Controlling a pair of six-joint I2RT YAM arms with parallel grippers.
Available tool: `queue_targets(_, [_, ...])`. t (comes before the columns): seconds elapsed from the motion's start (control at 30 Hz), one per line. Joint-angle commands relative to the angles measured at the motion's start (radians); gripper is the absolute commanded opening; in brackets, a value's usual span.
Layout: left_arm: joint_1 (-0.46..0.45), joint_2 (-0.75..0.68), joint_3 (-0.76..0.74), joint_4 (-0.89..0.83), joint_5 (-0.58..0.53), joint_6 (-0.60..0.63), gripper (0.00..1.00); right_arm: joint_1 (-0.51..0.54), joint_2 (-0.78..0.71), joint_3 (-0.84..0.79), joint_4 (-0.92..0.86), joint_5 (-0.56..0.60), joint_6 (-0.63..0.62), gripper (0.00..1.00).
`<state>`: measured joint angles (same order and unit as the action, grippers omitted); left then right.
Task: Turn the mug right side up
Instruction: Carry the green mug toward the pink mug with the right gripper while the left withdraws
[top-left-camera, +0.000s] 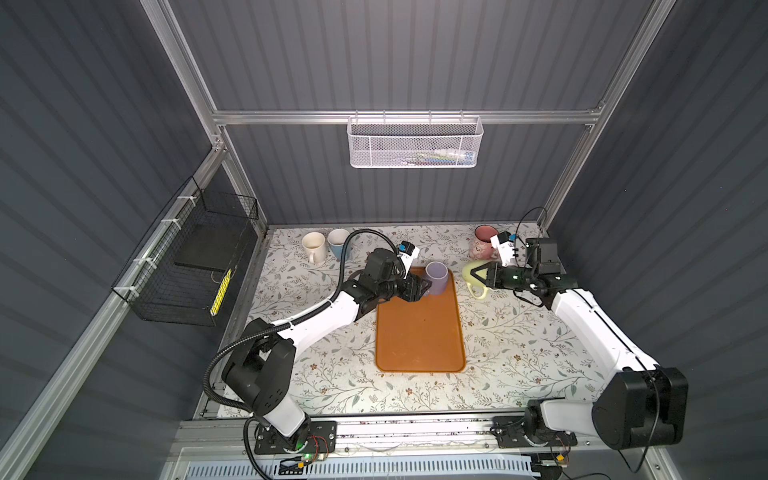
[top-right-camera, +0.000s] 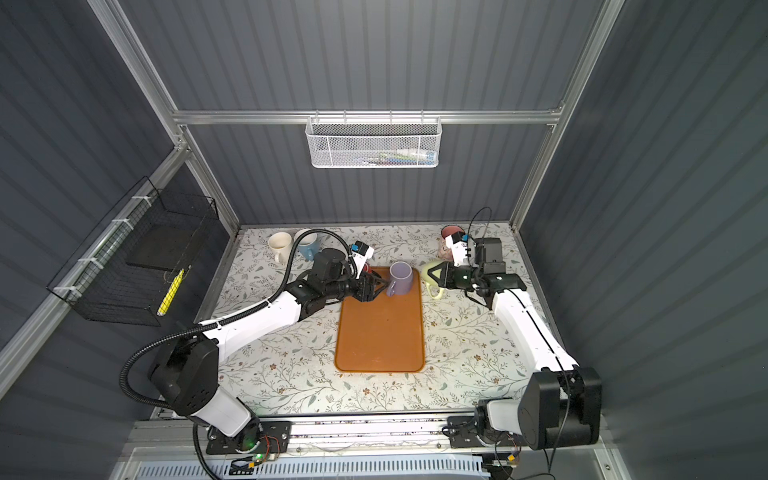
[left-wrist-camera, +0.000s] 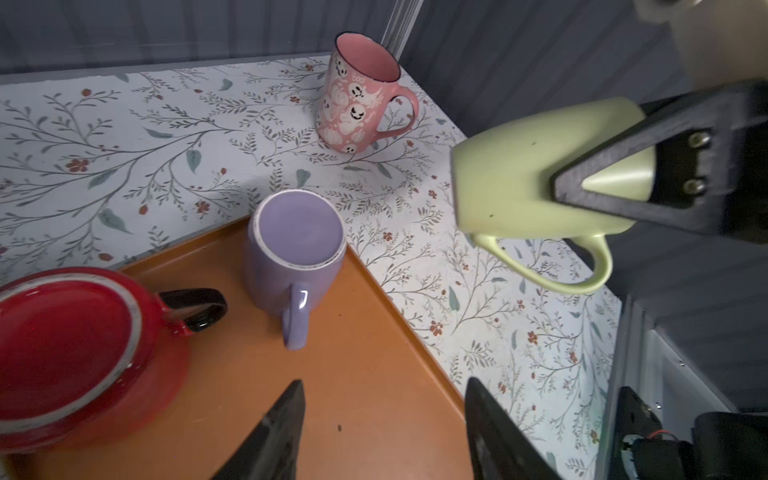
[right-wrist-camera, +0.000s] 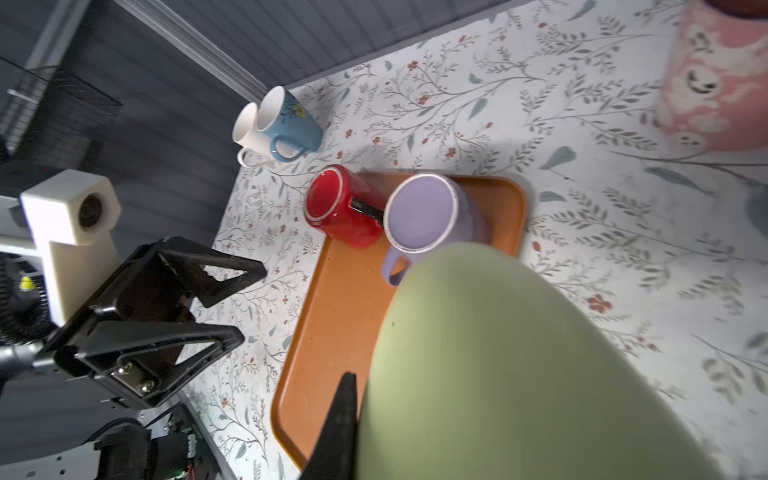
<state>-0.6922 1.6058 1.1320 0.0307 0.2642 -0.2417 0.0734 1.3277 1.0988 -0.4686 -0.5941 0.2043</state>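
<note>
Floral-print tabletop (top-left-camera: 519, 345) inside a grey panelled booth, read from the near edge outward.

Centre: orange tray (top-left-camera: 419, 332), its near part bare. At its far end two mugs stand base-up, a purple mug (top-left-camera: 437, 277) in the far right corner and a red mug (left-wrist-camera: 70, 345) in the far left.

Left gripper (top-left-camera: 424, 287): jaws standing apart and empty, high above the tray, short of the purple mug.

Right gripper (top-left-camera: 478, 275): pinched tight on the pale green mug (top-left-camera: 468, 270). The mug hangs clear of the table just right of the tray's far right corner, on its side with the handle hanging down.

Step in hand, as I judge it: the green mug is about halfway through its turn. The next move calls for rolling the wrist until the mouth faces up, then lowering the mug onto open tabletop. It must not clip the pink ghost mug (top-left-camera: 482, 241), which stands upright and empty just beyond.

Far left: cream mug (top-left-camera: 313, 246) and blue mug (top-left-camera: 338, 241), upright, side by side.

Left wall: black wire basket (top-left-camera: 166, 299) holding a dark flat slab (top-left-camera: 203, 249) and a yellow object (top-left-camera: 220, 293).

Far wall: white mesh basket (top-left-camera: 415, 143) with a few small items (top-left-camera: 440, 157), too small to name.
</note>
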Motion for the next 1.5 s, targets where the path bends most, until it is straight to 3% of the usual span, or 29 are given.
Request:
queue_targets(0.0, [0.006,-0.045,0.022,-0.074,-0.074,0.079,0.61,-0.007,0.018,0.066,-0.198,0.11,-0.125,0.0])
queue_targets(0.33, [0.024,-0.089,-0.028,-0.096,-0.106,0.126,0.61,-0.008,0.127,0.166,-0.368,0.239,-0.189,0.0])
queue_targets(0.63, [0.067,-0.116,-0.067,-0.107,-0.089,0.113,0.61,-0.011,0.284,0.334,-0.488,0.487,-0.282,0.0])
queue_targets(1.1, [0.072,-0.153,-0.074,-0.184,-0.132,0.131,0.6,-0.154,0.627,0.728,-0.611,0.49,-0.453,0.0])
queue_targets(1.47, [0.074,-0.165,-0.052,-0.24,-0.147,0.128,0.6,-0.194,0.873,1.004,-0.656,0.52,-0.539,0.0])
